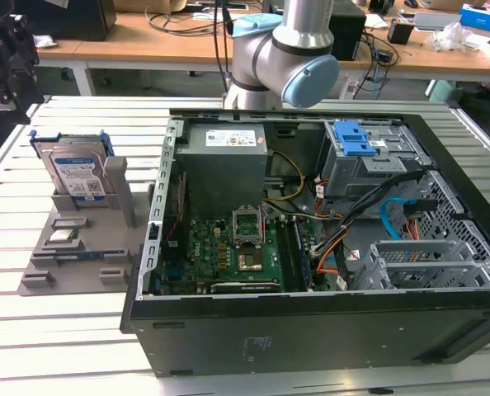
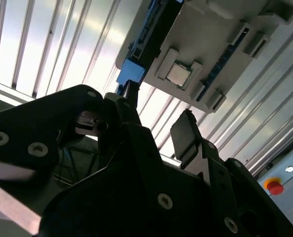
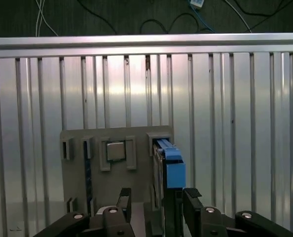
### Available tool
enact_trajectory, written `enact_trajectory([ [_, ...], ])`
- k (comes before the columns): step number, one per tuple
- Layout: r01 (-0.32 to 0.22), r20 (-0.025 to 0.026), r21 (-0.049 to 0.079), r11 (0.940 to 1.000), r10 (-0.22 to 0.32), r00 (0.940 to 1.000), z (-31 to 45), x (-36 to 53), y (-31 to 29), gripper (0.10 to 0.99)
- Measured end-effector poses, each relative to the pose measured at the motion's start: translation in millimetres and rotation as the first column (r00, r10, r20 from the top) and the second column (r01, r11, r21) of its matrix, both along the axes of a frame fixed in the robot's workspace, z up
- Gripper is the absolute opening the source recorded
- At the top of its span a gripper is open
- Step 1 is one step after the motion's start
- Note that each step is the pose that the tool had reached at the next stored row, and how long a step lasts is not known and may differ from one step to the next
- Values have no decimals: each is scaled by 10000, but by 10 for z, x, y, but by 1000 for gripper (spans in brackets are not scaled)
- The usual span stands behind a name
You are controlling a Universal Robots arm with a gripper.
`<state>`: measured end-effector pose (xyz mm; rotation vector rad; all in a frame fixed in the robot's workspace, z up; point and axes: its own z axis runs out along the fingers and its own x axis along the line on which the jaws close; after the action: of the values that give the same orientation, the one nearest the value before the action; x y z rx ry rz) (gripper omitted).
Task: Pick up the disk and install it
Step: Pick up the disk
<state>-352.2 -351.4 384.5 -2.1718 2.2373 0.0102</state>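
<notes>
Slatted metal table [image 3: 225,98] below me. Gripper [image 3: 157,193] spread wide, holding nothing. Disk [image 3: 168,165] stands on edge in grey holder [image 3: 112,175], its blue caddy edge lined up btwn my fingers [image 3: 192,197], no contact.

Slatted alu table [image 1: 63,330] carries open PC case [image 1: 311,330]. Inside: grey PSU [image 1: 222,165] next to green mobo [image 1: 228,256], blue latch [image 1: 356,136] atop drive cage, orange cables [image 1: 327,264]. Grey holder [image 1: 88,247] just beside case on exterior view's left, w/ CPU chip [image 1: 62,236] seated flat.
</notes>
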Motion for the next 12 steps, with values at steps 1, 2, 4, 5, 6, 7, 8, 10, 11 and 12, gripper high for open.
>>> enact_trajectory([
  [1,0,-1,0,10000,0,10000,-39,10,11,541],
  [2,0,1,1,10000,0,10000,-74,17,19,541],
  [4,-3,0,1,10000,3,10000,-301,31,87,541],
  [5,-10,-1,0,10000,10,10000,-354,31,115,541],
  [6,-15,-2,0,10000,15,10000,-385,31,132,541],
  [7,-17,-1,0,10000,17,10000,-405,31,142,541],
  [8,-18,-2,0,10000,18,10000,-425,32,152,541],
  [10,-19,-2,0,10000,19,10000,-465,33,169,541],
  [11,-18,-2,0,10000,18,10000,-504,35,183,541],
  [12,-18,-1,0,10000,18,10000,-548,36,195,541],
])
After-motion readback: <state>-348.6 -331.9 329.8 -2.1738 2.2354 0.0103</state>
